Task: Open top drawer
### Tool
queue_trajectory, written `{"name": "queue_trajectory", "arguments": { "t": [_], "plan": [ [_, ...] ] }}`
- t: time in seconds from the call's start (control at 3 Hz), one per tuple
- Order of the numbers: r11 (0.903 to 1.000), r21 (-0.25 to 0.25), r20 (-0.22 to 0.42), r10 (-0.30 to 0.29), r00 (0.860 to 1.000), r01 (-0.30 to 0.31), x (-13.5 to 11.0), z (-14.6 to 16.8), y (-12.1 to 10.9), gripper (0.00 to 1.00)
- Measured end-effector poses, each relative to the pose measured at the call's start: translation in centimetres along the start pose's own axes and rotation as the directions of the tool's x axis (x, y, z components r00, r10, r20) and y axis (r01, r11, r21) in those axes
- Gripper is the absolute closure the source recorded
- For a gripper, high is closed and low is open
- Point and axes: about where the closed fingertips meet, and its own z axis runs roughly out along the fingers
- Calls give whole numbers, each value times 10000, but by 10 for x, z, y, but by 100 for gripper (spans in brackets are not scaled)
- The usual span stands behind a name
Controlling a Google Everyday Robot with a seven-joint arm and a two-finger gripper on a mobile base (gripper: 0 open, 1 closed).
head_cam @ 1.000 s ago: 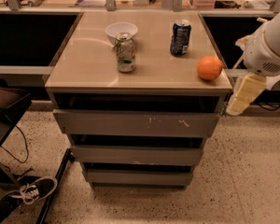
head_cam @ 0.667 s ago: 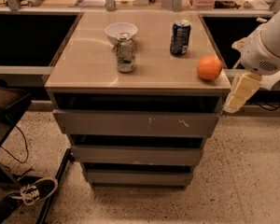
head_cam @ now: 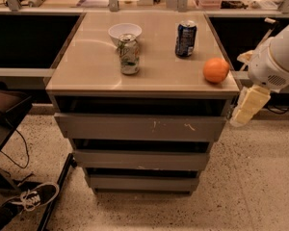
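Observation:
The top drawer [head_cam: 139, 127] is the widest of three grey drawer fronts, flat and without a handle, with small white scuffs right of centre. A dark gap shows between it and the tan tabletop [head_cam: 86, 71]. My gripper [head_cam: 245, 107], pale cream under a white arm, hangs beside the cabinet's right edge at the height of the top drawer's right end, apart from the front.
On the tabletop stand a white bowl [head_cam: 124, 31], a silver-green can [head_cam: 129, 55], a blue can [head_cam: 186, 39] and an orange [head_cam: 216, 70] near the right edge. Two narrower grey drawers [head_cam: 142, 160] sit below. A shoe [head_cam: 36, 198] and cables lie on the floor at the left.
My gripper has shifted slightly left and down beside the cabinet's right edge. The drawers and the objects on top have not moved.

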Motion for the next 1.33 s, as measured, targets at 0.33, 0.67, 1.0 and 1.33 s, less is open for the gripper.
{"name": "queue_trajectory", "arguments": {
  "t": [0.33,0.67,1.0,1.33],
  "plan": [
    [9964,-804,849,-194,9962,263,-13,30,50,0],
    [9711,-2204,1908,-496,9804,920,-46,82,106,0],
    [9429,-2954,2925,-643,9541,1541,-94,129,133,0],
    [9376,-3070,3102,-638,9485,1635,-103,137,137,0]
  ]
}}
